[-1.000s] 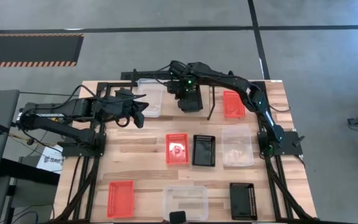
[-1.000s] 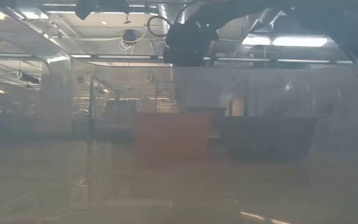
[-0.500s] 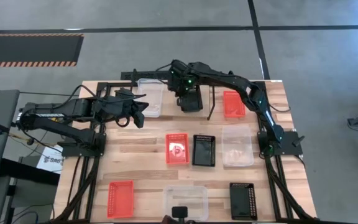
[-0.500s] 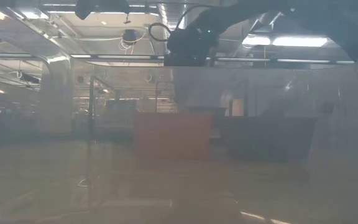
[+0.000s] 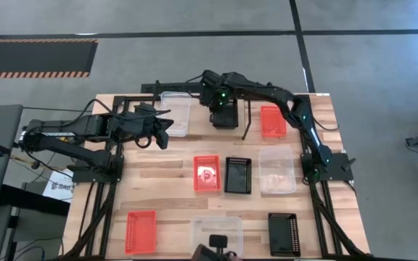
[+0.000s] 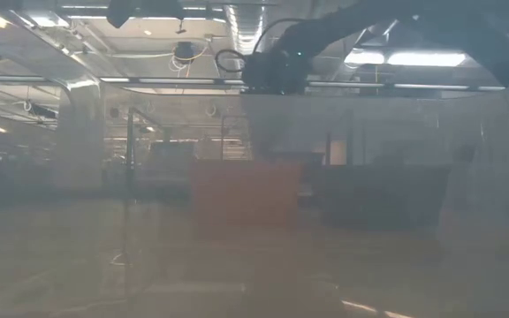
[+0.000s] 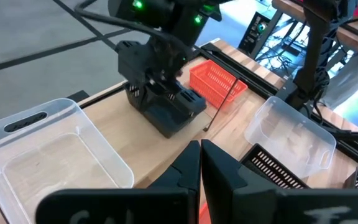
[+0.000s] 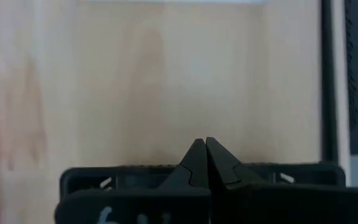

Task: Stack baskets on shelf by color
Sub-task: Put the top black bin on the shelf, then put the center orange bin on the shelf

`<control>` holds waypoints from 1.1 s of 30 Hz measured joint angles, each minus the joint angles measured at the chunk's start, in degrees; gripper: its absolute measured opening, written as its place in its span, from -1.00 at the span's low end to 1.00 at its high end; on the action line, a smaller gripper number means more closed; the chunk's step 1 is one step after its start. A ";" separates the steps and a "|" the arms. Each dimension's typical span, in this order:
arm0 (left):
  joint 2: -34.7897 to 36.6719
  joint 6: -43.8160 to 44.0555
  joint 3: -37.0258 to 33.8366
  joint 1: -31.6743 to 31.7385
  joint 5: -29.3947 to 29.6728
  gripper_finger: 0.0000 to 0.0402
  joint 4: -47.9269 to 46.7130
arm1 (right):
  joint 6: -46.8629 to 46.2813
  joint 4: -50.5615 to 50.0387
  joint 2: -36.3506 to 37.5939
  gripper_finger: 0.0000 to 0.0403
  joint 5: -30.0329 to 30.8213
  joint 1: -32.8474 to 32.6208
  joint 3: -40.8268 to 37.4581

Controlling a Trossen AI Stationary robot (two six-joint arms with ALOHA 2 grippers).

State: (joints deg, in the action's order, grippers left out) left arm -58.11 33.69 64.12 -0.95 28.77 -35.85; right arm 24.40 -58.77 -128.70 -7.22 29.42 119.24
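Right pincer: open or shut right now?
Shut on the black basket: the right pincer's tips meet over the basket's wall above the shelf.

Clear [image 5: 177, 112], black [image 5: 223, 116], orange baskets [image 5: 272, 121] on shelf [image 5: 247, 109]; six on table.

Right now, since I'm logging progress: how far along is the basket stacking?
Barely begun. Looks done: one clear basket and one orange basket sit on the shelf. In hand: the right gripper, jaws shut, holds a black basket on the shelf between them. The left gripper waits shut beside the clear one. Left: six baskets lie on the tabletop; nothing is stacked.
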 joint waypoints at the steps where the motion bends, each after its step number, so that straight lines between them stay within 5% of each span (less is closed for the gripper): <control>1: 0.00 0.00 0.00 0.00 0.00 -1.00 -0.25 | -0.01 -0.09 0.00 -1.00 0.02 0.28 0.00; 13: 0.00 0.59 0.00 0.00 -0.02 -1.00 -1.33 | -0.08 -3.28 0.41 -1.00 0.10 -2.35 1.38; 21: 0.00 5.19 0.02 -0.01 -0.52 -1.00 -6.80 | -0.86 -23.10 0.50 -1.00 7.14 -9.66 10.71; 24: -0.02 8.15 0.02 -0.03 -1.80 -1.00 -10.52 | -4.15 -31.21 0.55 -1.00 8.77 -13.13 14.13; 33: -1.69 15.54 0.04 -5.53 -2.82 -1.00 -13.38 | -19.39 -31.22 8.39 -1.00 13.87 -23.26 14.41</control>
State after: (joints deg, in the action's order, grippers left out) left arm -59.80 49.23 64.16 -6.48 25.95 -49.23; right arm 5.02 -89.99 -120.32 6.65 6.16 133.65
